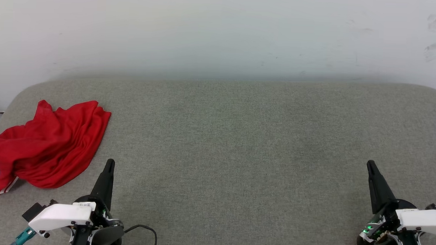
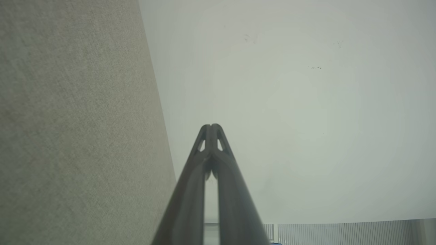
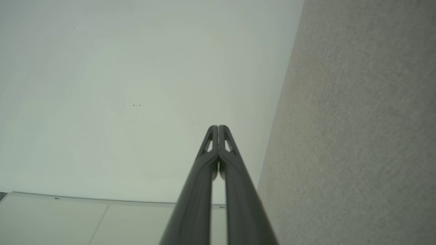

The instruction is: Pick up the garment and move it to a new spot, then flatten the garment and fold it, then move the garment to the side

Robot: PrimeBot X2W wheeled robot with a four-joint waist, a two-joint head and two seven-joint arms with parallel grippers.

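Observation:
The garment (image 1: 46,145) is a crumpled red shirt with a white, red-striped sleeve at its lower left, lying at the left end of the grey fabric surface (image 1: 239,148) in the head view. My left gripper (image 1: 110,163) is at the lower left, just right of the garment and apart from it, shut and empty. My right gripper (image 1: 371,165) is at the lower right, far from the garment, also shut and empty. In each wrist view the two dark fingers meet at their tips: left gripper (image 2: 211,126), right gripper (image 3: 218,127), both pointing toward the pale wall.
A pale wall (image 1: 221,32) rises behind the grey surface. The surface has rounded far corners, and its left edge runs just beside the garment. A dark cable (image 1: 145,230) loops by my left wrist.

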